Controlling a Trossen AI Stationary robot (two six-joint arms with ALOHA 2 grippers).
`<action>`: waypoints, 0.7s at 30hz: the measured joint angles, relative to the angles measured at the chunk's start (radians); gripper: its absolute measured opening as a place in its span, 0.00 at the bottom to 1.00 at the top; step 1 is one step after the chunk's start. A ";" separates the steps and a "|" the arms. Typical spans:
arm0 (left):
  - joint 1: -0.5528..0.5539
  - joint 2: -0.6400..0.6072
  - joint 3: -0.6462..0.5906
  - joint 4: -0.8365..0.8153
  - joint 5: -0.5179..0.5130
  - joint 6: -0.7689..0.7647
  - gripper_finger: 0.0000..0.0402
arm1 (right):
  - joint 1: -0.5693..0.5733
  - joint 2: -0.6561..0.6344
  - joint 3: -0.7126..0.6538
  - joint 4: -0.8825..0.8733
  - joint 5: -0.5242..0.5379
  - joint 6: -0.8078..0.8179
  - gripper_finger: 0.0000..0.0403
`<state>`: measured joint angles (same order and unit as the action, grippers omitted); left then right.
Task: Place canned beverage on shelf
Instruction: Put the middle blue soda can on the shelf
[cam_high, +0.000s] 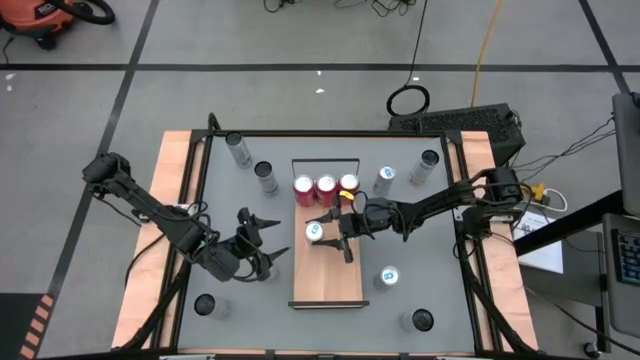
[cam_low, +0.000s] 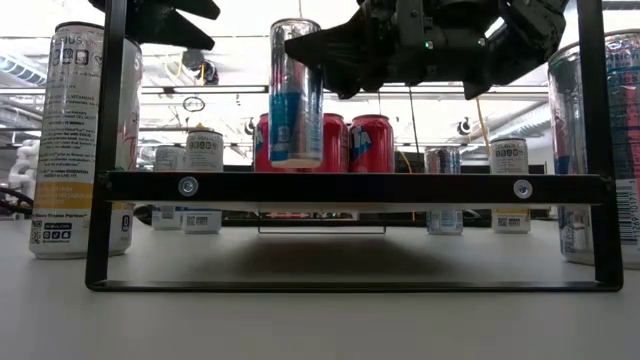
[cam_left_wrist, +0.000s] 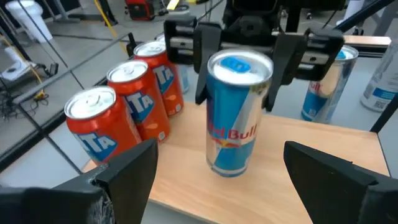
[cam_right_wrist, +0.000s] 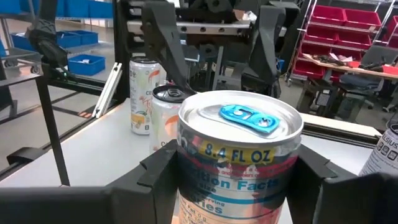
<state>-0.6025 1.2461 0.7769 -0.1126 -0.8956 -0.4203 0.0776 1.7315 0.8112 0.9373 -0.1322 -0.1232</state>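
The jaws of the right gripper (cam_high: 322, 232) are holding a slim blue and silver can (cam_high: 314, 232), which is hanging upright above the shelf (cam_high: 327, 275), near the middle of the board. The left gripper (cam_high: 262, 240) is waiting just beside the shelf's left edge, its jaws standing wide apart and holding nothing.

The high view is showing the whole layout: three red cans (cam_high: 326, 189) are lining up in a row at the far end of the shelf, by the thin wire rail, and other cans are standing scattered on the grey counter (cam_high: 420, 260) around it.

The low view is looking level along the board and is showing what the overhead picture cannot: the blue can (cam_low: 296, 95) is hanging with its base clear of the shelf (cam_low: 350, 187), with the red cans (cam_low: 370, 143) behind it. A tall white can (cam_low: 84, 140) is standing on the counter at the left.

The left wrist view is facing the can (cam_left_wrist: 236, 115) and is revealing its brand, "Red Bull", in red letters. The red cans (cam_left_wrist: 127, 102) are showing large white letters, "TA".

The right wrist view is looking down on the can's lid (cam_right_wrist: 240, 127), with its blue pull tab. Printing below the rim is reading "8.4 FL OZ" and, partly hidden, "Facts".
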 joint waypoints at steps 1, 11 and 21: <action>0.000 0.002 0.000 0.014 0.000 0.017 0.86 | 0.000 0.002 0.000 -0.002 0.000 -0.002 0.46; 0.001 0.080 0.001 0.204 0.003 0.195 0.86 | 0.000 0.027 0.000 -0.007 0.000 -0.001 0.46; 0.075 0.091 0.001 0.314 0.148 0.225 0.86 | 0.000 0.027 0.000 -0.019 0.000 0.010 0.46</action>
<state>-0.5278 1.3371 0.7780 0.2012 -0.7471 -0.1958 0.0776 1.7584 0.8114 0.9182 -0.1318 -0.1132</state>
